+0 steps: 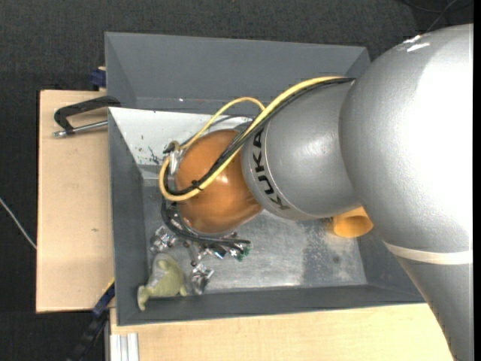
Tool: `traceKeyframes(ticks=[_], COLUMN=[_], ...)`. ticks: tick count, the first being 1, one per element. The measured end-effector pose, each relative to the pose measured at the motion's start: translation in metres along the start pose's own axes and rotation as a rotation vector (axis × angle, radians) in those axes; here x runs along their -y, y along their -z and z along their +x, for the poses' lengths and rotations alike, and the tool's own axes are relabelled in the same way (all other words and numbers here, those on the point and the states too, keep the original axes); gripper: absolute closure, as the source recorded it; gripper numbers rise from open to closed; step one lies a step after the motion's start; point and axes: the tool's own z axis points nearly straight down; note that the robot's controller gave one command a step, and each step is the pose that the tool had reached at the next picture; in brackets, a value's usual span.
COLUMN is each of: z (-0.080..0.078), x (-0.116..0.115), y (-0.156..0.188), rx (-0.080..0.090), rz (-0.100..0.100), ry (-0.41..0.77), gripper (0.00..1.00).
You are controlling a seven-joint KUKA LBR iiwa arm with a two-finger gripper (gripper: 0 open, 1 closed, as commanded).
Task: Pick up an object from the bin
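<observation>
The big grey arm [391, 149] is holding its pincer [201, 265], open or closed one cannot tell, just beside a pale green toy [167, 280] lying lengthwise toward the pincer's lower left in the bin [225, 70].

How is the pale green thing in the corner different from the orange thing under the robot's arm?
The pale green thing is lumpy and lies in full view at the bin's lower left; the orange thing is smooth, rounded and half hidden by the arm on the right. Both rest on the bin floor.
</observation>
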Motion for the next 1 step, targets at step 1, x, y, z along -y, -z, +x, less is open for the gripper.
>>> traceKeyframes(ticks=[1], z=[0.0037], x=[-0.0005], y=[0.03], rx=[0.0], rz=[-0.002], ry=[0.831], gripper=[0.0])
